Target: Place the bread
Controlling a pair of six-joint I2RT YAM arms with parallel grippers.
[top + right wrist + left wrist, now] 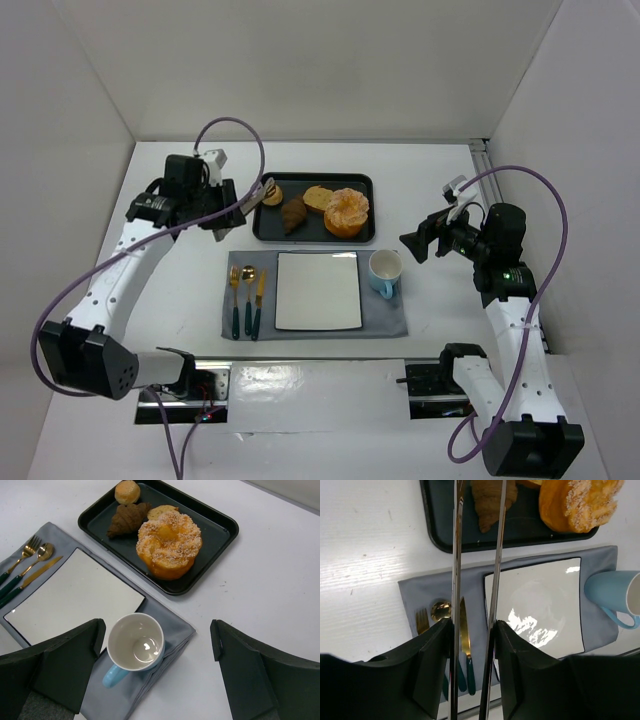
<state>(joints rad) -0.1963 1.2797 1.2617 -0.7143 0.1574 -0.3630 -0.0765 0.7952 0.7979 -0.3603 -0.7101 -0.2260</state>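
The left hand (472, 642) is gripping metal tongs (456, 555) reaching over the tray (270, 229). The right hand (157, 666) is gaping wide above the bench (430, 180).

Bright, even light pours down from overhead. The white worktop (190, 290) throws it straight back, and the shadows under both arms are faint and soft. Left wrist view now: white glare patches on the plate (540, 595) just right of the left tool (473, 625), and thin bright streaks along the steel tongs (456, 555) pinched between its fingers. The fingers themselves are nearly black, detail gone. Right wrist view: the right tool (157, 625) is dark and soft-edged too, with a small highlight inside the cup (135, 640) seen between its fingers. Everything ahead of it is crisp.
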